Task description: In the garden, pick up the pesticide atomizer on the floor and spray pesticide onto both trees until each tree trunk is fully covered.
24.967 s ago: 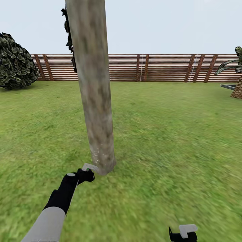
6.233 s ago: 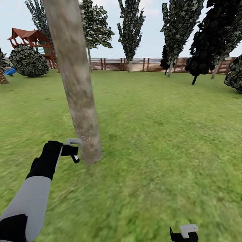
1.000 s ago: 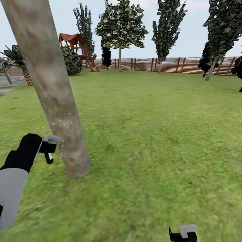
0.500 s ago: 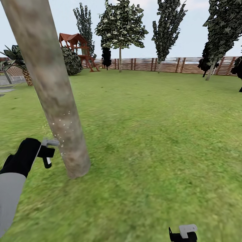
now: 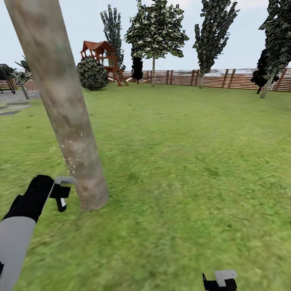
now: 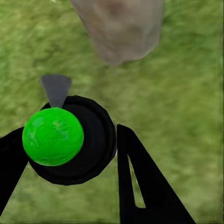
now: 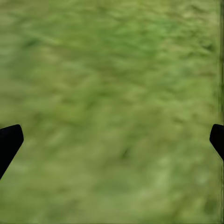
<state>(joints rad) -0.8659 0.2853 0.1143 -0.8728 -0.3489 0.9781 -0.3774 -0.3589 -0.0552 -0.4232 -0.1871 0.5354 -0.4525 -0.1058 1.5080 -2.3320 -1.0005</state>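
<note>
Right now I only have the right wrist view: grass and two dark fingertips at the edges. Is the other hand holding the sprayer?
Observer: Yes. In the left wrist view the left hand is closed on the pesticide atomizer, a black bottle with a bright green round top.
Operator: Is a tree near it?
Observer: The head view shows the tree trunk beside that hand, with pale specks on its lower bark.
Operator: Where's my right hand?
Observer: The right hand sits low at the head view's bottom edge, over lawn, away from the trunk.
</note>
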